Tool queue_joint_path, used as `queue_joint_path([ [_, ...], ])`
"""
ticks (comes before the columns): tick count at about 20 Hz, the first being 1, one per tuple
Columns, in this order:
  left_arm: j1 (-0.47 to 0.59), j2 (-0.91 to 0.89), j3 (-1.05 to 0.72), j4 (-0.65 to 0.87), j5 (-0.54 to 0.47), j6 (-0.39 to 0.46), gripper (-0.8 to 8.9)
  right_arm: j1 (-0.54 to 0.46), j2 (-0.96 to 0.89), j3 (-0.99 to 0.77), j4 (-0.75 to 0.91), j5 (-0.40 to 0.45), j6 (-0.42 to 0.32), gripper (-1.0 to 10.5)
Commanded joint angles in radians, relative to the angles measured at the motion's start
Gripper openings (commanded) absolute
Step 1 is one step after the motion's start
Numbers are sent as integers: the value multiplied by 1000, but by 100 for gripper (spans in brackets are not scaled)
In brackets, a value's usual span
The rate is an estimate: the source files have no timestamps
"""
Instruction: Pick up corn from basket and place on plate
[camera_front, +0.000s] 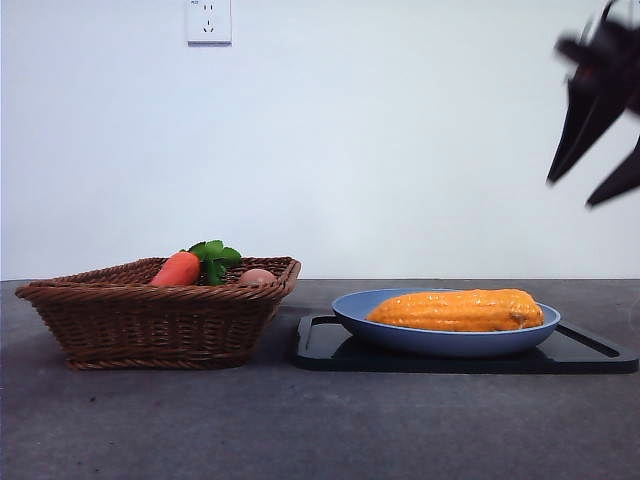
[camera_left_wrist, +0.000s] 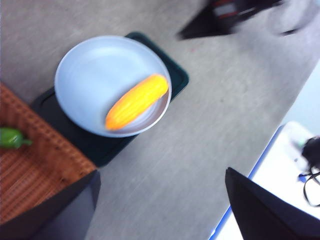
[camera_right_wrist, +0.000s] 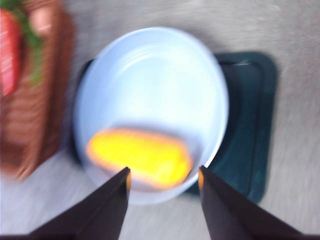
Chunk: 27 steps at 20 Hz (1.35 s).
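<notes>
While both arms hang clear, the corn (camera_front: 457, 310), an orange-yellow bumpy cob, lies flat in the plate (camera_front: 372, 318), right of the basket (camera_front: 150, 325). Right gripper (camera_right_wrist: 164, 176) above it part open, empty; left gripper (camera_left_wrist: 162, 187) spread wide, empty.

Plain white wall behind a grey worktop

The worktop (camera_front: 150, 420) is a matte, mottled dark grey, meeting a bare white wall (camera_front: 400, 130) along a level line. A white power socket (camera_front: 208, 21) sits high on the wall. Light is even and soft. In the left wrist view, a pale blue-edged surface (camera_left_wrist: 280, 170) lies past the worktop's edge.
</notes>
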<state>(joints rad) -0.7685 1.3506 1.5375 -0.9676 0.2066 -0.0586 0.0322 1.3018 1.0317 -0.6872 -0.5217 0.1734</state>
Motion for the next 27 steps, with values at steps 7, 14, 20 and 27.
queue_joint_path([
  [7, 49, 7, 25, -124, -7, 93, 322, 201, -348, 19, -357, -2, -126, 220],
  [14, 49, 7, 25, -141, -7, 96, 6, 256, -408, 19, -385, -2, -164, 2],
  [20, 49, 7, 25, -127, -7, 96, 7, 256, -408, 19, -365, -2, -159, 3],
  [27, 49, 7, 25, 10, -7, 96, 6, 255, -408, 19, -330, -2, -159, 2],
])
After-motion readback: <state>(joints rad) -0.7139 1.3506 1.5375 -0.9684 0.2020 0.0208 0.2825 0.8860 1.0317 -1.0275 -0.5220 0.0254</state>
